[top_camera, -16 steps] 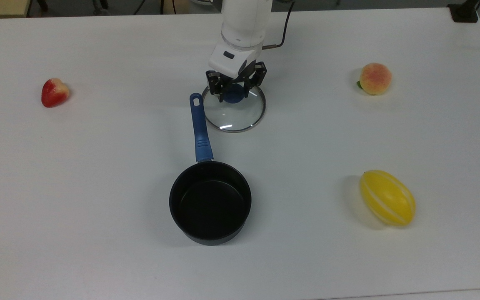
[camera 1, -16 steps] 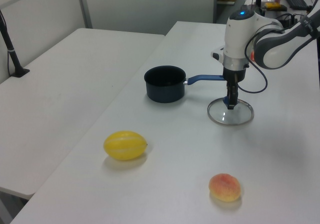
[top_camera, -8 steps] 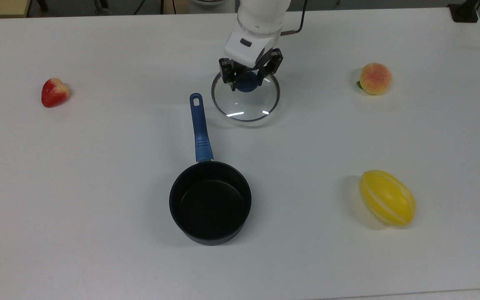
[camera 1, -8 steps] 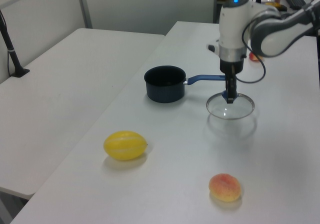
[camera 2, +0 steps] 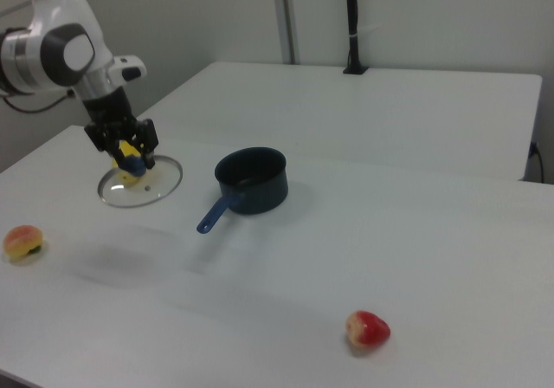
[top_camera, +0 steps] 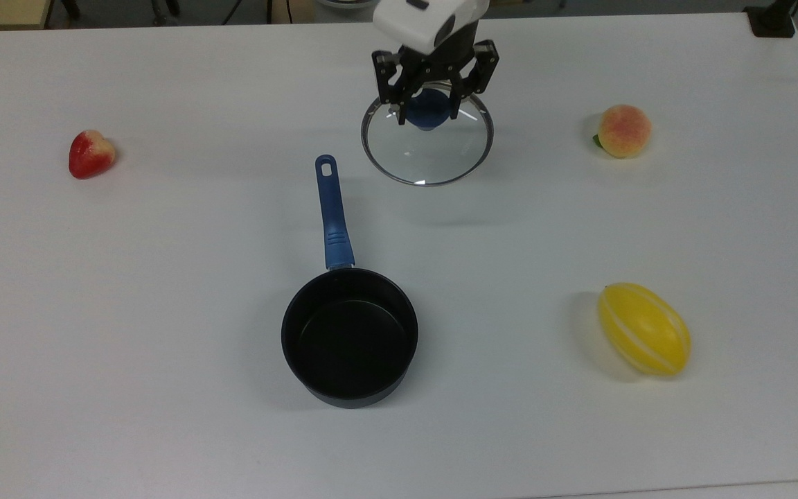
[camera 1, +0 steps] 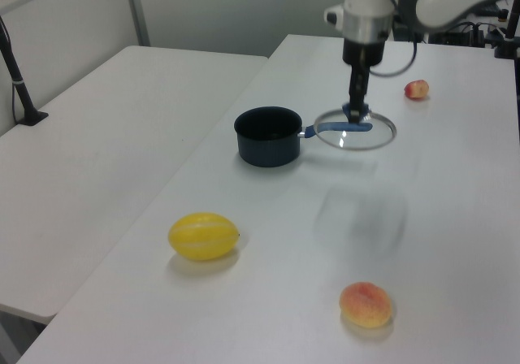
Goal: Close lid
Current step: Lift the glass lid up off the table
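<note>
A broad white tabletop [top_camera: 163, 291] fills the workspace, with a second white table [camera 1: 97, 128] alongside it in the left view and pale partition walls behind. No lettering can be read on any item. The black two-finger gripper [top_camera: 433, 104] of the white robot arm [camera 1: 366, 6] is clenched on the blue knob [top_camera: 429, 111] of the round clear glass lid with a metal rim [top_camera: 428, 147], held in the air above its faint shadow on the table. The open black saucepan with a long blue handle [top_camera: 349, 336] stands apart from the lid, nearer the top view's lower edge. Around them lie a red strawberry [top_camera: 91, 154], a pink-orange peach [top_camera: 623, 131] and a yellow striped melon [top_camera: 643, 329], all well clear of the saucepan.
</note>
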Robot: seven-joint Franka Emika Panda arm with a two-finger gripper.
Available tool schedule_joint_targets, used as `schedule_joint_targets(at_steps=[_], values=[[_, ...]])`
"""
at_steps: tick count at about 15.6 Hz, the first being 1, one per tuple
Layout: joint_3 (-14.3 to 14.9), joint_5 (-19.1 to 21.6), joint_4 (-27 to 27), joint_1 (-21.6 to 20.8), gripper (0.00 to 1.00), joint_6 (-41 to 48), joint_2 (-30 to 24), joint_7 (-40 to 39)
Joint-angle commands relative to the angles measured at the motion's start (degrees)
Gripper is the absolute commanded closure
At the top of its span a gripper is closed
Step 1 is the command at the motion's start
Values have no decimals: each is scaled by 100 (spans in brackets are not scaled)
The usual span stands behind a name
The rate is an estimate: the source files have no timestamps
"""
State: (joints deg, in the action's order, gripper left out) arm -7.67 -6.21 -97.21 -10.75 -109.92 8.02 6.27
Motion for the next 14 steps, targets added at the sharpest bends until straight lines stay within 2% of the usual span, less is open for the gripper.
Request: schedule_joint_targets(at_steps=[1,4,6,11,14], values=[[90,50,938,3,95,471,357,523],[152,41,1843,47,95,1077,840,647],[275,102,2257,108,95,1140,1095,656],[337,138,3084,363,95,807,1781,647],[337,129,3182,425,95,272,2080,656]])
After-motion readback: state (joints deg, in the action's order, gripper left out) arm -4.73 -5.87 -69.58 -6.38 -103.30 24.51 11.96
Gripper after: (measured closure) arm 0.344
